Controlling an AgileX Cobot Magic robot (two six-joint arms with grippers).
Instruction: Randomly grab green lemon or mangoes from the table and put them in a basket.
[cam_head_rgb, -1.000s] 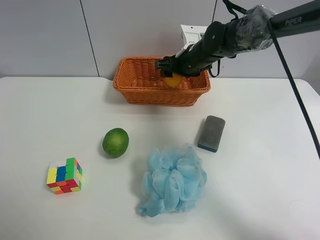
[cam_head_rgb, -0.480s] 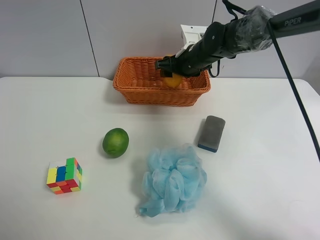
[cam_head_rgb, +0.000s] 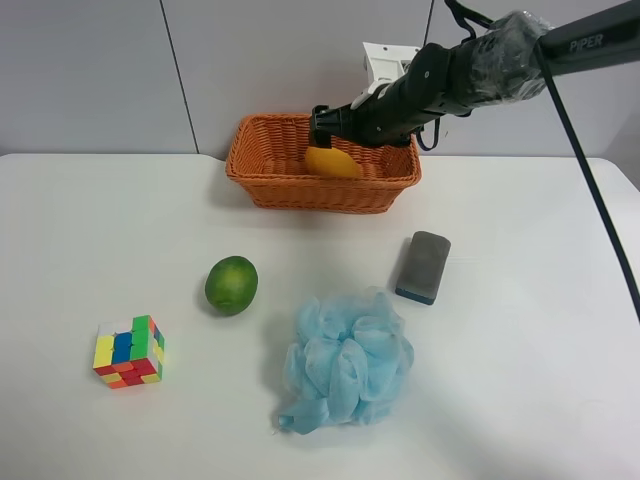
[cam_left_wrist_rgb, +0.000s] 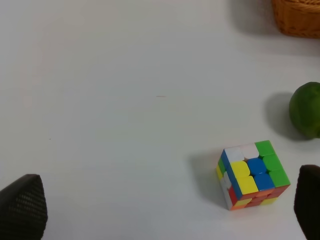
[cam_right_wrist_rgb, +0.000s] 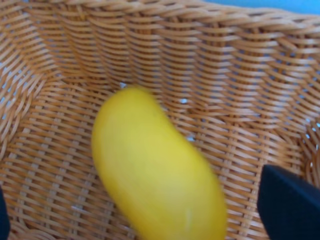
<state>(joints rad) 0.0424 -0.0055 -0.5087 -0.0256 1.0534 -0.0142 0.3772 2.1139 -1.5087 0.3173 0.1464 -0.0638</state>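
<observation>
**Mango in the Basket, Green Lemon Next**

Over the basket (cam_head_rgb: 300, 190) with the right gripper (cam_head_rgb: 328, 130), jaws wide apart and holding nothing. Below it, inside the basket, the mango (cam_right_wrist_rgb: 155, 170), blurry in the right wrist view, so maybe dropping or rolling. Hard to tell if touching the bottom. Looks smooth and a bit slippery, likely heavy for its size and easy to bruise, so best dropped from low down.

On the white table (cam_head_rgb: 100, 220), well apart from the basket, the green lemon (cam_head_rgb: 231, 284), near the puzzle cube (cam_head_rgb: 129, 351). Looks round, shiny and firm, probably light, and ready to roll if bumped. Best to come straight down and pinch across its middle, gently but tight enough to stop slipping. In the left wrist view, the left gripper (cam_left_wrist_rgb: 165, 207), also spread wide and empty, with the cube and the edge of the lemon in sight.
</observation>
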